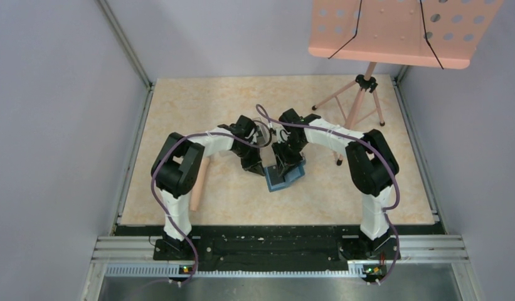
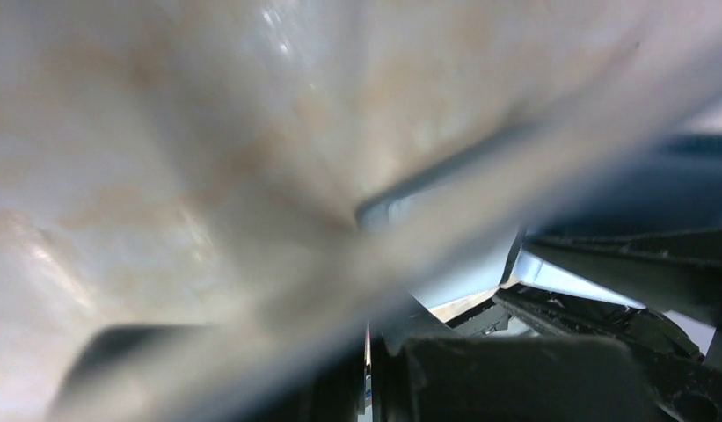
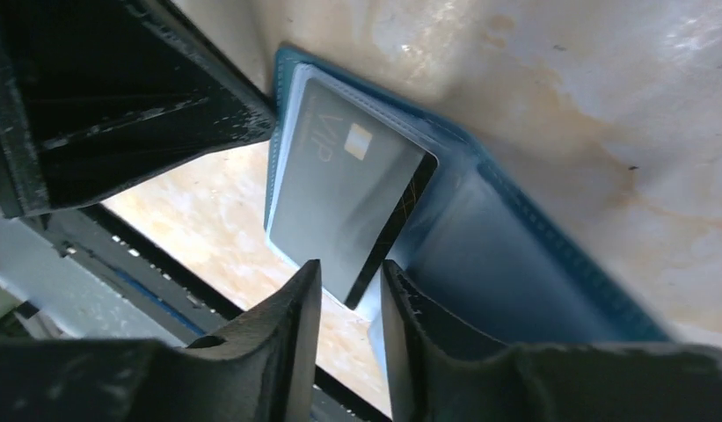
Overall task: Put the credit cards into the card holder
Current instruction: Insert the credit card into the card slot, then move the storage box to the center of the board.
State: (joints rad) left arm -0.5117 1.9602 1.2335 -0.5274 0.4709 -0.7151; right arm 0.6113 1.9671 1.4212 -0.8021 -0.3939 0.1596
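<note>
The teal-blue card holder (image 1: 286, 179) lies open on the table between my two grippers, and shows large in the right wrist view (image 3: 550, 264). A dark credit card (image 3: 348, 207) marked VIP sits slanted, partly inside its left pocket. My right gripper (image 3: 350, 286) is just above the card's near corner with its jaws a narrow gap apart, not pinching it. My left gripper (image 1: 256, 165) is at the holder's left edge. In the left wrist view its jaws (image 2: 368, 374) are shut beside the holder, and a blurred strip close to the camera passes in front of them. No other card shows.
A pink stick-like object (image 1: 199, 185) lies on the table beside the left arm. A pink music stand (image 1: 392, 31) on a tripod (image 1: 361, 103) stands at the back right. Metal rails border the table on the left, right and front.
</note>
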